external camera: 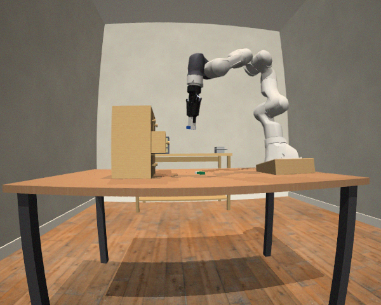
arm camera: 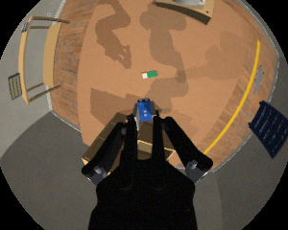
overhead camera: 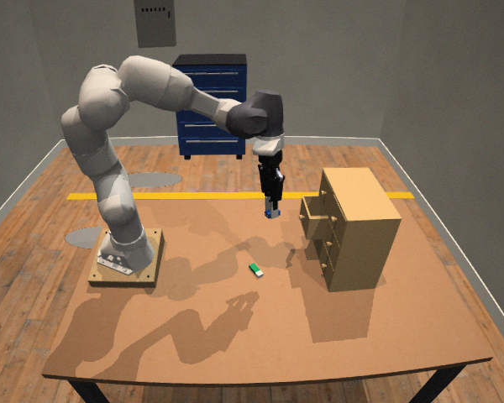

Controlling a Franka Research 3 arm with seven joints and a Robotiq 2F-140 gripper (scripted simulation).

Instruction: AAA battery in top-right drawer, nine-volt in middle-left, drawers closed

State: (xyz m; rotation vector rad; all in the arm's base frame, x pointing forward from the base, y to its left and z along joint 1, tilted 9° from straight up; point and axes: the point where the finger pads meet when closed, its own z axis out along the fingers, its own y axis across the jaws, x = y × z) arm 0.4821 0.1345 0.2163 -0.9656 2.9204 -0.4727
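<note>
My gripper [overhead camera: 272,211] [external camera: 192,126] [arm camera: 144,107] is shut on the blue nine-volt battery [overhead camera: 267,213] [external camera: 188,127] [arm camera: 144,109]. It holds it high above the table, in front of the chest [overhead camera: 360,255] [external camera: 131,141] and apart from it. The left drawer of the middle row [overhead camera: 317,227] [external camera: 158,142] is pulled partly out and looks level. The other drawers look pushed in. The chest stands upright. I cannot see the AAA battery in any view. The inside of the open drawer shows only in part.
A small green and white block [overhead camera: 255,269] [external camera: 200,173] [arm camera: 151,75] lies on the table [overhead camera: 400,329] between the chest and the robot's base [overhead camera: 126,281] [external camera: 292,166]. The chest's top rises beside the gripper, and knobs stick out of its drawer fronts.
</note>
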